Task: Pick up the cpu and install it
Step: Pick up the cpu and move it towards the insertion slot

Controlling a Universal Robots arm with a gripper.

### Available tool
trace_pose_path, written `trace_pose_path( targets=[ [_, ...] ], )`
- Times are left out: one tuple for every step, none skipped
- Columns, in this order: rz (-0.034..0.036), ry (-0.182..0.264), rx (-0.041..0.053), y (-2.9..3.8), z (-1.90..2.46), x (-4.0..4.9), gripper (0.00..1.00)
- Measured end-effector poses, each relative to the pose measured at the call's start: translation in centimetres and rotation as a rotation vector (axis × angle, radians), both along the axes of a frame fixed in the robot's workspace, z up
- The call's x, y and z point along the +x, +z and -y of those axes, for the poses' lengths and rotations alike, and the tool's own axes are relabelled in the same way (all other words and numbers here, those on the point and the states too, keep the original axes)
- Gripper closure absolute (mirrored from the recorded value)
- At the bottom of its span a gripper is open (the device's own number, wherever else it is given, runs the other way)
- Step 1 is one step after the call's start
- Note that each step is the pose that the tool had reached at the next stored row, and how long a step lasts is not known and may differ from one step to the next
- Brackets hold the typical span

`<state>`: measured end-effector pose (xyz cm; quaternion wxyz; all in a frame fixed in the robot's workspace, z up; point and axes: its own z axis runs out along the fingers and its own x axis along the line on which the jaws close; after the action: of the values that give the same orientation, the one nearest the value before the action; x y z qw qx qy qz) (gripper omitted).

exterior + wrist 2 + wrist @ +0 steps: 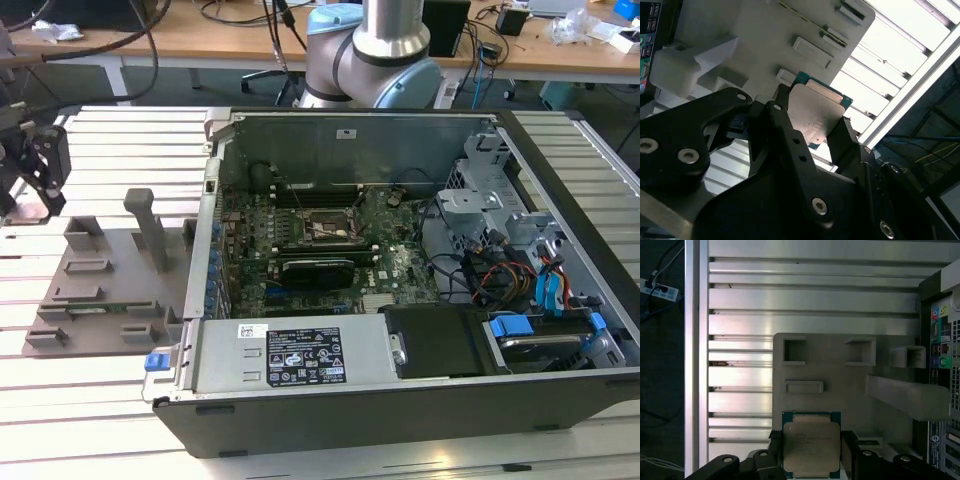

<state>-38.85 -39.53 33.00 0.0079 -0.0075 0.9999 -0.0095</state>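
Observation:
The cpu [811, 446] is a flat square chip with a silvery top and a green rim. It sits between my gripper's [811, 440] two black fingers [847, 452], which press on its opposite edges. The second wrist view shows the same grip, with the cpu [816, 112] held above the grey tray [765, 30]. In the exterior view my gripper [35, 175] hangs at the far left, above the slatted table and beyond the tray's [100, 285] left end. The black socket frame [325, 232] lies on the motherboard inside the open computer case, far to the exterior view's right of the gripper.
The open computer case [400, 390] lies on its side on the slatted metal table [100, 400]. Its wall stands between the tray and the motherboard. An upright grey post [150, 228] rises from the tray. Cables and drive bays [520, 270] fill the case's right part. The arm's base [375, 50] stands behind the case.

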Motion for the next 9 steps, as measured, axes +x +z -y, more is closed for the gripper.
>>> trace_pose_path(
  targets=[
    [0.0,0.0,-0.0001,0.62,0.0,0.0,0.45],
    [0.0,0.0,-0.0002,1.32,0.0,0.0,0.45],
    [0.0001,0.0,-0.0003,1.64,0.0,0.0,0.45],
    [0.0,0.0,-0.0004,1.95,0.0,0.0,0.45],
    [0.0,0.0,-0.0004,2.27,0.0,0.0,0.45],
    [0.0,0.0,-0.0005,2.77,0.0,0.0,0.45],
    [0.0,0.0,-0.0006,3.05,0.0,0.0,0.45],
    [0.0,0.0,-0.0008,3.36,0.0,0.0,0.45],
    [0.0,0.0,-0.0011,4.03,0.0,0.0,0.45]
  ],
)
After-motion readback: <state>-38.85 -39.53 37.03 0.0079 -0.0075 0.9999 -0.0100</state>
